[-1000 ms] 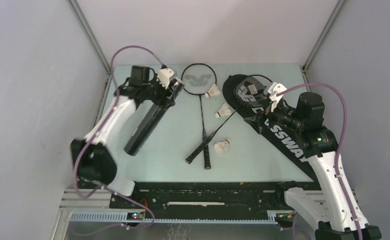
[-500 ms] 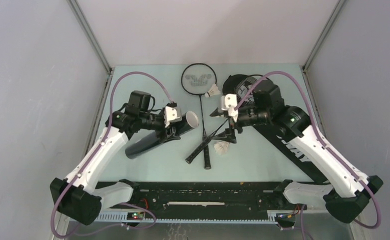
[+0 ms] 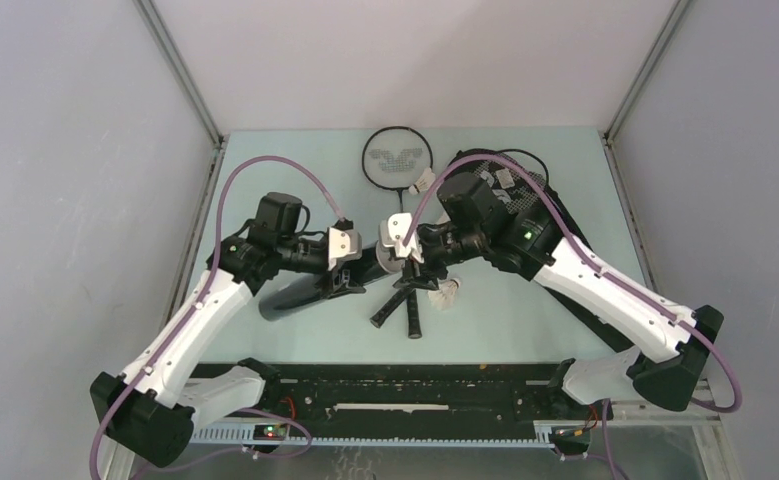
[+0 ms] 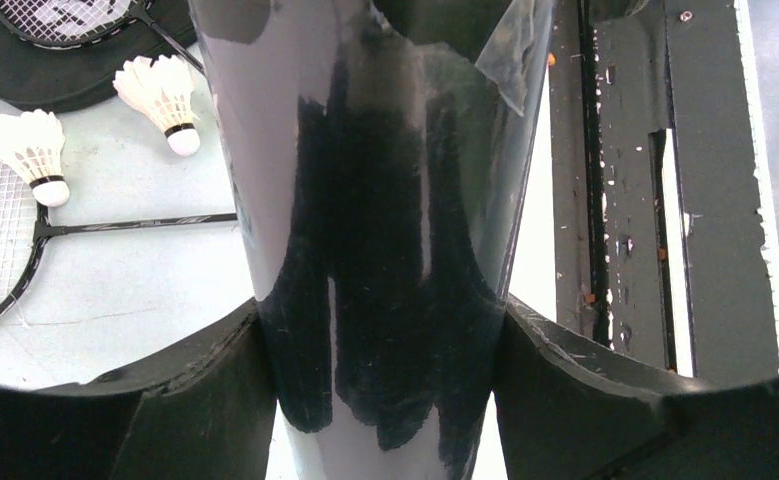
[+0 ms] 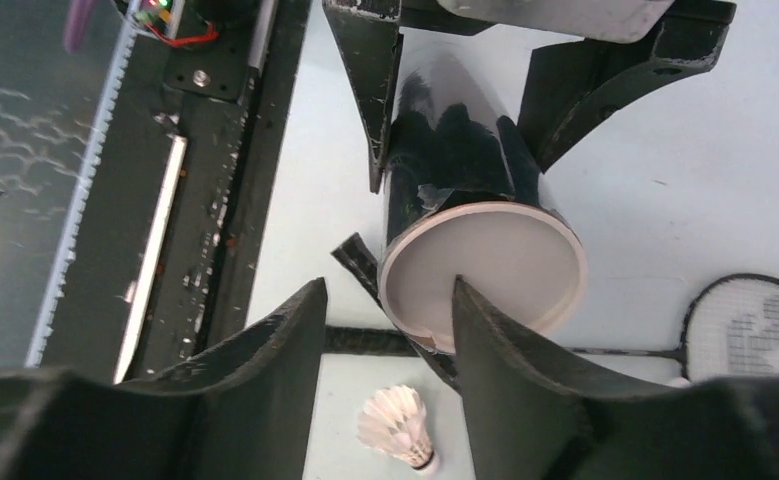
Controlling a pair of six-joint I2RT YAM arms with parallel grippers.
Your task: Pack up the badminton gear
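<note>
My left gripper [image 3: 350, 272] is shut on the long black tube [image 3: 305, 285] and holds it off the table; in the left wrist view the tube [image 4: 385, 180] fills the space between the jaws. Its white cap [image 5: 483, 275] faces my right gripper [image 5: 385, 290], which is open with the cap's near edge at its right finger. One shuttlecock [image 5: 397, 425] lies below the right gripper, and two others [image 4: 30, 150] [image 4: 165, 95] lie by the rackets. Two black rackets [image 3: 397, 160] lie crossed at mid table. The black bag [image 3: 535, 190] lies at the right, partly under the right arm.
The black base rail [image 3: 395, 390] runs along the table's near edge. Grey walls close in the left, right and back. The racket handles [image 3: 414, 322] lie just under the tube's cap end.
My left gripper has swung the tube toward the table's near edge. My right arm has left the bag and moved left to the tube's cap.
</note>
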